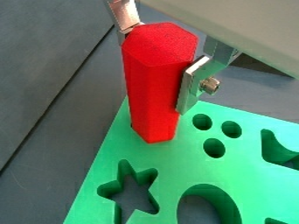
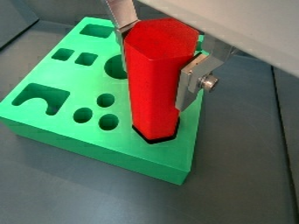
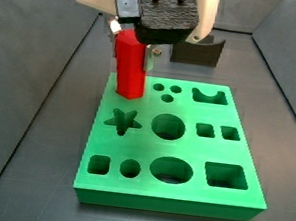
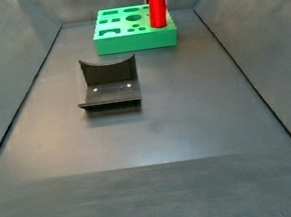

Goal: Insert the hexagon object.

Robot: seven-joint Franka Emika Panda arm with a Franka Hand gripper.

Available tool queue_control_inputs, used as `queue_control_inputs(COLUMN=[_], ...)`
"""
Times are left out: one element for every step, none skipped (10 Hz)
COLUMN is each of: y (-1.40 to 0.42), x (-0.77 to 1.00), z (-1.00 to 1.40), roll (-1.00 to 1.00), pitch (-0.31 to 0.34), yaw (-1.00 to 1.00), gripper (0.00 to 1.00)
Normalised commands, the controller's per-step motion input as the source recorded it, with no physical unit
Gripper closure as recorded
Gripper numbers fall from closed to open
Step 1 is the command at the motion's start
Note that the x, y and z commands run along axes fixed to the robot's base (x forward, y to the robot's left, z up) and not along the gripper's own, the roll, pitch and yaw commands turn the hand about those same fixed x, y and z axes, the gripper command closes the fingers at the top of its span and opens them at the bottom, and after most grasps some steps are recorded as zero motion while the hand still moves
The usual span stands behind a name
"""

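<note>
The hexagon object (image 1: 152,87) is a tall, matte red prism, standing upright at a corner of the green board (image 1: 176,171). In a wrist view its lower end (image 2: 152,131) sits in a dark hexagonal hole near the board's corner (image 2: 176,162), with most of it above the surface. My gripper (image 1: 160,52) is shut on the peg near its top, one silver finger (image 2: 191,80) flat on each side. Both side views show the peg (image 3: 129,65) (image 4: 156,6) upright under the gripper (image 3: 136,33).
The board (image 3: 193,153) has several other cut-outs: a star (image 3: 123,121), round holes, squares and an arch. The dark fixture (image 4: 107,82) stands on the grey floor in front of the board, also seen behind it in a side view (image 3: 195,52). Sloped walls enclose the floor.
</note>
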Motion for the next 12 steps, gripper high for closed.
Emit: queue_control_inputs(y=[0.0, -0.04, 0.0, 0.0, 0.0, 0.0, 0.0, 0.0, 0.0, -0.01, -0.1, -0.15], x=[-0.31, 0.0, 0.08, 0.25, 0.26, 0.11, 0.17, 0.16, 0.05, 0.12, 0.1, 0.09], z=[-0.45, -0.61, -0.68, -0.68, -0.65, -0.66, -0.74, -0.79, -0.87, -0.93, -1.0, -1.0], roll=[0.13, 0.09, 0.11, 0.1, 0.07, 0.16, 0.14, 0.16, 0.2, 0.15, 0.07, 0.07], pitch=[-0.149, -0.124, -0.083, -0.017, 0.0, 0.0, 0.0, -0.006, -0.043, -0.059, -0.089, -0.077], yaw=[0.16, 0.18, 0.22, 0.17, 0.1, 0.15, 0.17, 0.15, 0.17, 0.14, 0.15, 0.11], gripper=[1.0, 1.0, 1.0, 1.0, 1.0, 1.0, 1.0, 1.0, 1.0, 1.0, 1.0, 1.0])
